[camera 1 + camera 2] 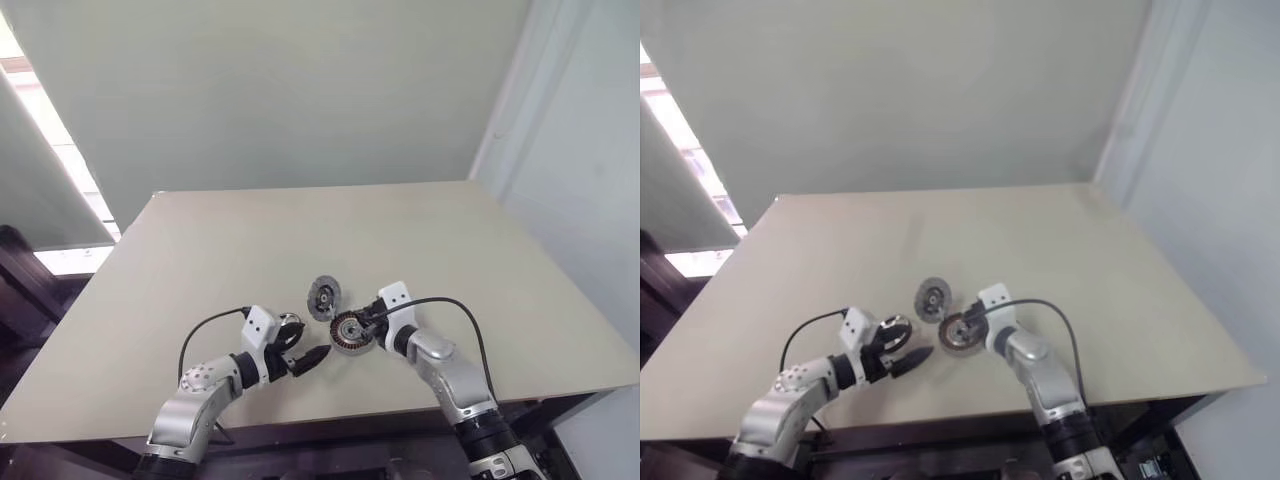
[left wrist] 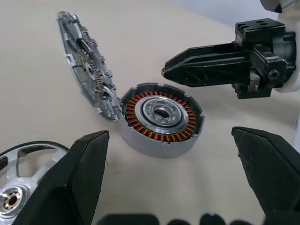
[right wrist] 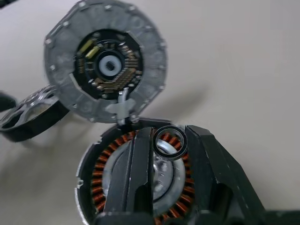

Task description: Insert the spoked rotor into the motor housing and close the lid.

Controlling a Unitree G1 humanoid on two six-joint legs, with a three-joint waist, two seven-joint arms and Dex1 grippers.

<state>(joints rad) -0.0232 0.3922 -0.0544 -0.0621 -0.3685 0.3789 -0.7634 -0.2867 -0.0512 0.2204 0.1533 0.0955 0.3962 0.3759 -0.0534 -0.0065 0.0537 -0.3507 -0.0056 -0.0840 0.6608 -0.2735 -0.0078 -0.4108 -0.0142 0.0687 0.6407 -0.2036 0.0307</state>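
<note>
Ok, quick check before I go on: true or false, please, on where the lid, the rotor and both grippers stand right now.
1. The lid stands open, tipped up at the rim of the motor housing. True.
2. The spoked rotor already sits inside the housing. False: it lies on the table beside the left gripper, and the windings are bare.
3. The left gripper is open. True.
4. The right gripper is parked far off by the table's edge. False: it is right above the housing.

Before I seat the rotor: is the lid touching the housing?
Touching. The left wrist view shows the lid standing tilted on edge, its lower rim meeting the wall of the housing with no gap.
</note>
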